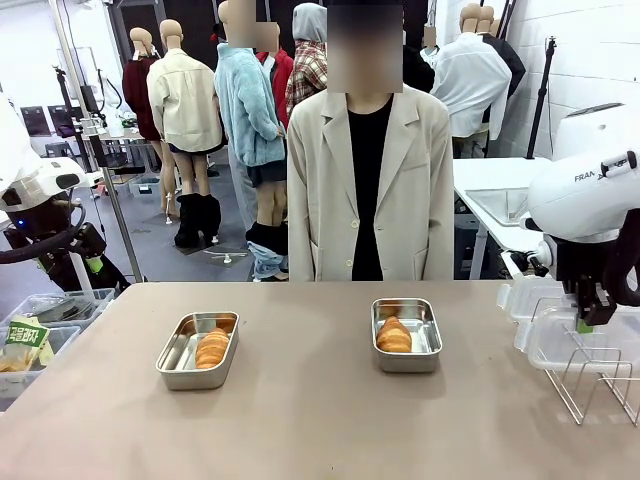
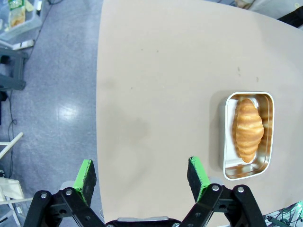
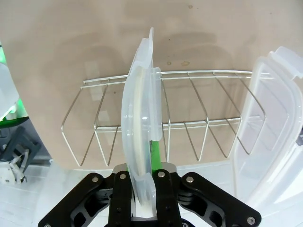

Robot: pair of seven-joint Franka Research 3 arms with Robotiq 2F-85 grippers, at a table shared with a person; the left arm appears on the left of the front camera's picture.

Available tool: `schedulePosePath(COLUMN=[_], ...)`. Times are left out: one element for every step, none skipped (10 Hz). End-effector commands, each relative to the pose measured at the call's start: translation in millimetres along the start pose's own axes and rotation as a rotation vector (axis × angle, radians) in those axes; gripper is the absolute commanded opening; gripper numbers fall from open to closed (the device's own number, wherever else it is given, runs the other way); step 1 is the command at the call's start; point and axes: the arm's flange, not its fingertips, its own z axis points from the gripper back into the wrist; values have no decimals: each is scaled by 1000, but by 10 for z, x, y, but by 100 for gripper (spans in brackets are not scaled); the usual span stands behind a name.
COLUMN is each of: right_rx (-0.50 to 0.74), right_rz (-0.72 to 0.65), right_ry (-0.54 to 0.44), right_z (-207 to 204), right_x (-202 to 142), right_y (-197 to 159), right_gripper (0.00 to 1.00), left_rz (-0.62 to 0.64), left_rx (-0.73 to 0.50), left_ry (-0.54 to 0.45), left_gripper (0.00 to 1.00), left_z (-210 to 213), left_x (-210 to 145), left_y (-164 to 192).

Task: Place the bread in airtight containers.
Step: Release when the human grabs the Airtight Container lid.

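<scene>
Two airtight containers stand open on the table, each with one bread in it. The left container [image 1: 182,356] holds a golden bread [image 1: 212,348], and the right container [image 1: 424,337] holds another bread [image 1: 394,335]. My left gripper [image 2: 141,175] hangs open above the table's edge, with the left container [image 2: 229,137] and its bread [image 2: 248,128] off to one side. At the right end of the table my right gripper [image 3: 144,158] [image 1: 585,318] is shut on a clear plastic lid [image 3: 139,118], which stands on edge in a wire rack [image 3: 199,127].
A second clear lid [image 3: 270,127] leans in the rack beside the held one. The rack [image 1: 590,385] takes up the table's right end. A person [image 1: 370,190] stands behind the far edge. Bins [image 1: 40,335] sit off the table's left side.
</scene>
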Motion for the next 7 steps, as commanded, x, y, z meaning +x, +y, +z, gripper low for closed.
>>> schedulePosePath(right_rx=[-42,-83,-135,-221,-311,-409,-496], right_rz=[-9,10,34,59,53,48,120], right_ry=[47,41,25,-3,-23,-38,-54], right_z=[136,289,513,827,1096,1311,1514], right_x=[-1,-24,-47,-77,-55,29,240], right_y=[29,117,234,395,485,514,495], right_gripper=[0,0,0,0,0,0,0], left_rz=[15,15,15,15,15,15,15], left_rx=[8,8,8,8,8,8,8], left_ry=[-2,-2,-2,-2,-2,-2,-2], left_gripper=[100,100,100,100,100,100,100], left_z=[13,13,13,13,13,13,13], left_x=[-6,-6,-6,-6,-6,-6,-6], left_y=[-3,-3,-3,-3,-3,-3,-3])
